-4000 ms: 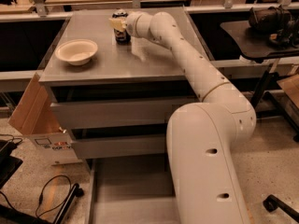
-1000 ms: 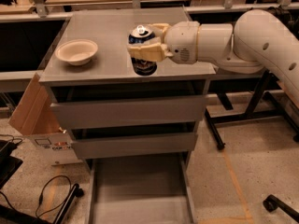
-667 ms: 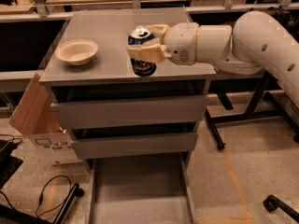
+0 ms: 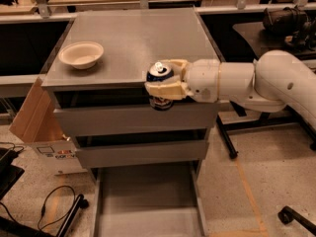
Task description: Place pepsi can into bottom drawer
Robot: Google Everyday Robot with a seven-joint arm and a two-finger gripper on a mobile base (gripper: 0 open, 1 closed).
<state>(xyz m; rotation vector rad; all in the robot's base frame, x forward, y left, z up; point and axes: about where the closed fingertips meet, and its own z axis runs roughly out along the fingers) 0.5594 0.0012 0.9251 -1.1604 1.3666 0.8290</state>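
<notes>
Currently the gripper [image 4: 155, 76] sits at the front edge of the grey cabinet top [image 4: 138, 33], reaching in from the right on the white arm [image 4: 247, 83]. Its two cream fingers [image 4: 168, 90] are clamped on the pepsi can [image 4: 159, 73], one across the back near the rim, the other across the front approx mid-body. Can is upright, silver top w/ pull-tab facing up, lifted off the surface. Its lower part hangs in front of the top drawer front [image 4: 98, 122], just past the cabinet edge.

Bottom drawer [image 4: 148, 196] is pulled out toward the camera below, flat grey floor showing btwn low side walls. Can is well above it, roughly over its back part. Middle drawer [image 4: 140, 153] is closed.

Cream-white bowl [image 4: 81, 55] rests on the cabinet top at the left, well apart from can & gripper. Cardboard box [image 4: 32, 115] leans beside the cabinet's left side, black cables [image 4: 54, 206] on the floor near it
</notes>
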